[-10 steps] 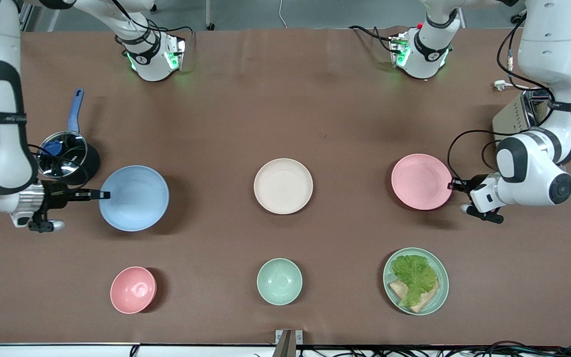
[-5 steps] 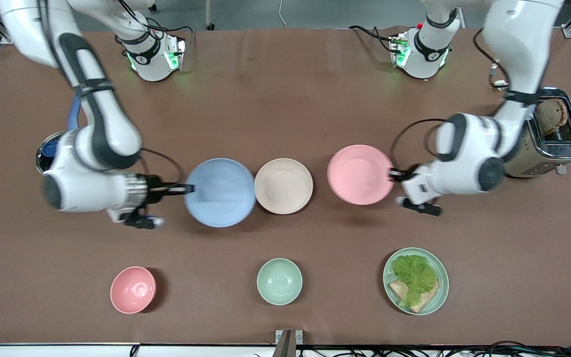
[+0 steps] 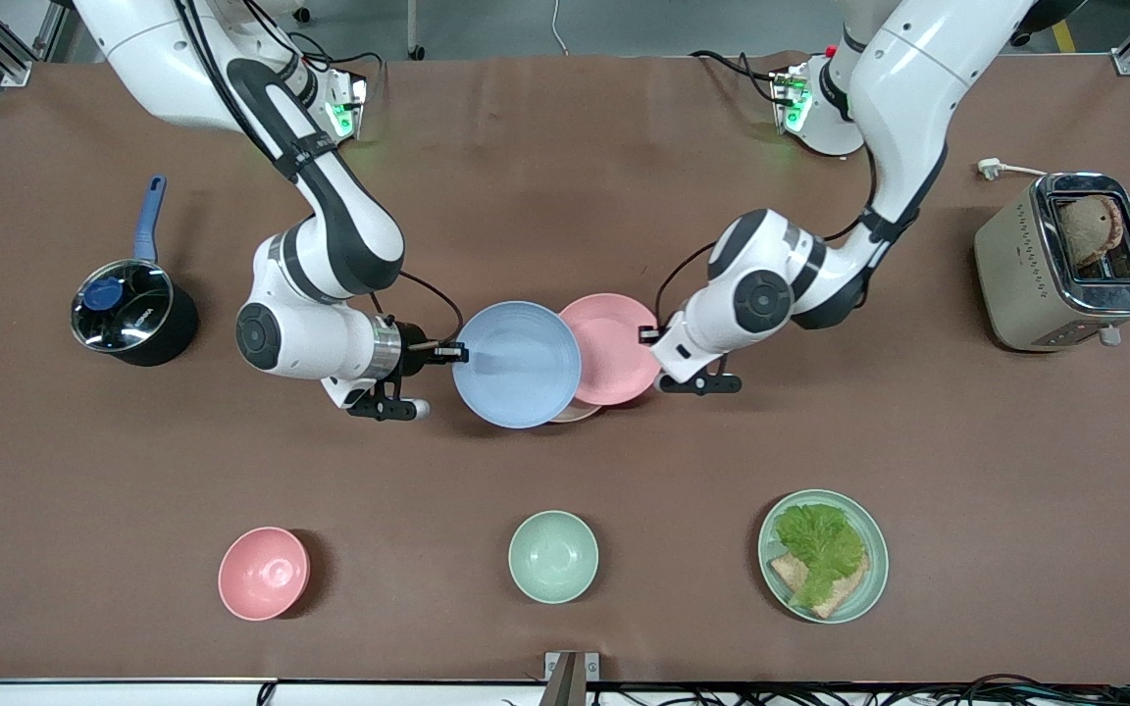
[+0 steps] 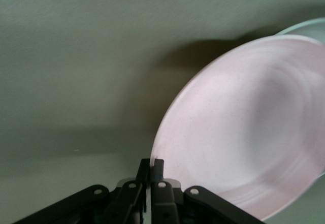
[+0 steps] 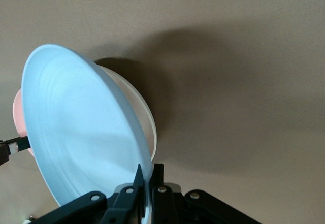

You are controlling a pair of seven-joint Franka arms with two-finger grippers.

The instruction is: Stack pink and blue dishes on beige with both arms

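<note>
My right gripper (image 3: 455, 353) is shut on the rim of the light blue plate (image 3: 516, 365), which it holds tilted over the beige plate (image 3: 575, 416). Only a sliver of the beige plate shows in the front view. The right wrist view shows more of the beige plate (image 5: 137, 107) under the blue plate (image 5: 76, 127), whose edge my right gripper (image 5: 149, 170) pinches. My left gripper (image 3: 651, 333) is shut on the rim of the pale pink plate (image 3: 614, 343). The blue plate overlaps the pink plate's edge. In the left wrist view the pink plate (image 4: 244, 132) rises from my left gripper (image 4: 151, 163).
A black pot with a blue handle (image 3: 128, 314) stands toward the right arm's end and a toaster (image 3: 1065, 260) toward the left arm's end. Nearer the front camera stand a pink bowl (image 3: 264, 573), a mint bowl (image 3: 552, 556) and a mint plate with lettuce and toast (image 3: 823, 555).
Both arms have swung in from the table's ends toward the middle with their plates. The blue plate now covers most of the beige plate and overlaps the pink plate.
</note>
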